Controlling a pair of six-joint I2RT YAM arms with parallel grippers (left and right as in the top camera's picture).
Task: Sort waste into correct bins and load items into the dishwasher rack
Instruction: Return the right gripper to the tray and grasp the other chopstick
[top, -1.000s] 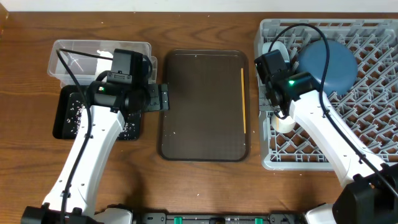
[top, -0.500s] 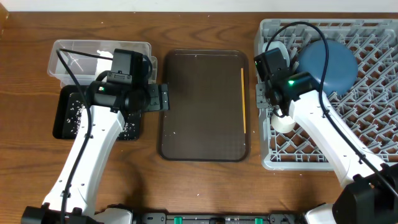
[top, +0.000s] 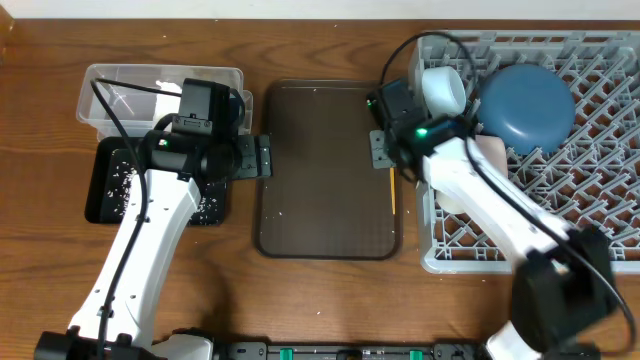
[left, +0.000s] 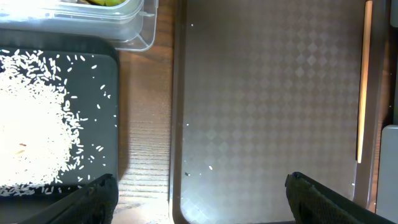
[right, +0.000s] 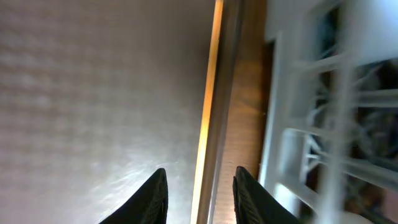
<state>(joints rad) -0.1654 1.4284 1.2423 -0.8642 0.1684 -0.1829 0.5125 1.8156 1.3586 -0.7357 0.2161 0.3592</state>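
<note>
Right wrist view: the right gripper (right: 199, 186) hovers empty, its fingers a little apart, over the chopsticks (right: 209, 93). These lie along the right edge of the serving tray (right: 93, 93), beside the dishwasher rack (top: 428, 262). It should probably descend centred, then close across both sticks. The left gripper (top: 262, 157) is spread wide, empty.

Overhead: bright, even light; soft shadows beside the arms on the table (top: 320, 300).
Left wrist: sharp; pale glare low on the serving tray (left: 261, 93); rice (left: 31, 124) washed out white.
Right wrist: heavy motion blur; dishwasher rack (right: 323, 112) smeared; glare patch low on the tray.
</note>
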